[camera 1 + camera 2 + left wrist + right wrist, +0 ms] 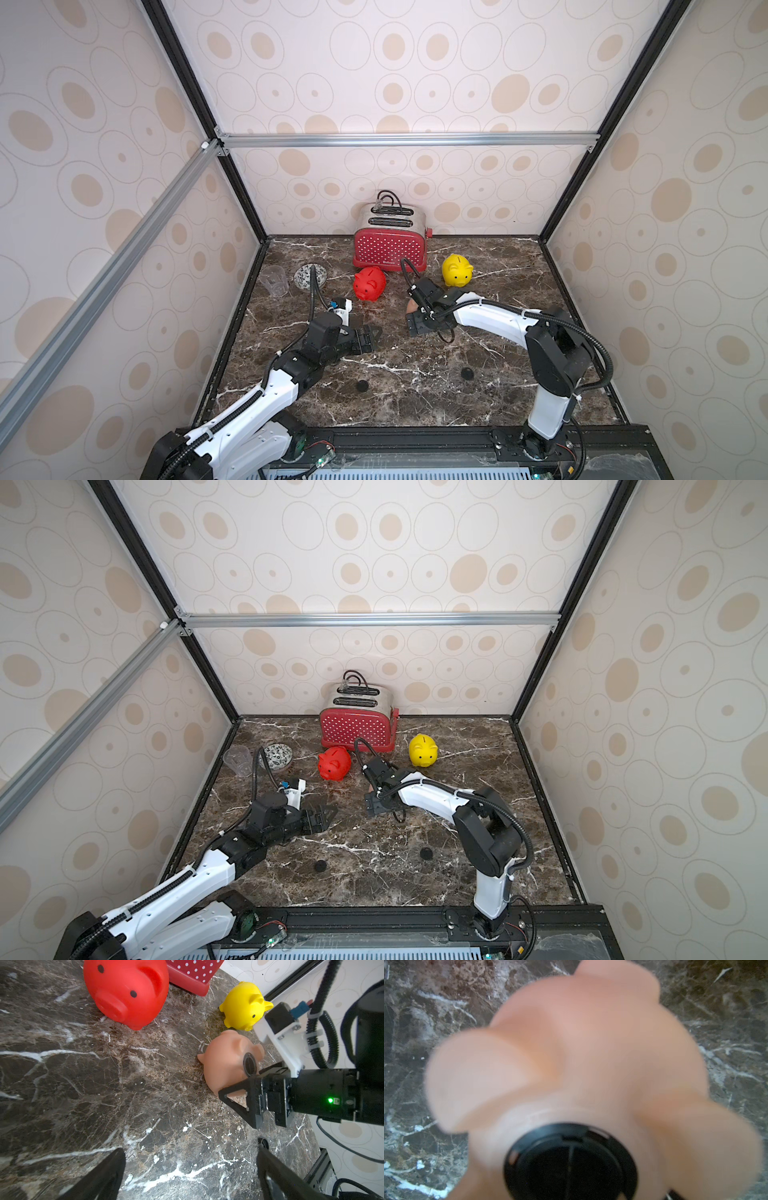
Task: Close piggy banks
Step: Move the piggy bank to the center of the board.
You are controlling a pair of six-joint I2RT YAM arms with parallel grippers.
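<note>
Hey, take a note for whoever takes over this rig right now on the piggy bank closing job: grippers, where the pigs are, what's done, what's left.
Left gripper: open, empty, over bare tabletop.
Right gripper: open, fingers at the peach-pink piggy bank; I can't tell if they touch it.
Peach-pink piggy bank: on its side mid-table, black plug in its belly hole, looks closed.
Red piggy bank and yellow piggy bank: upright in front of the toaster, bellies hidden.
Left to do: check those two and close any that are open.
</note>
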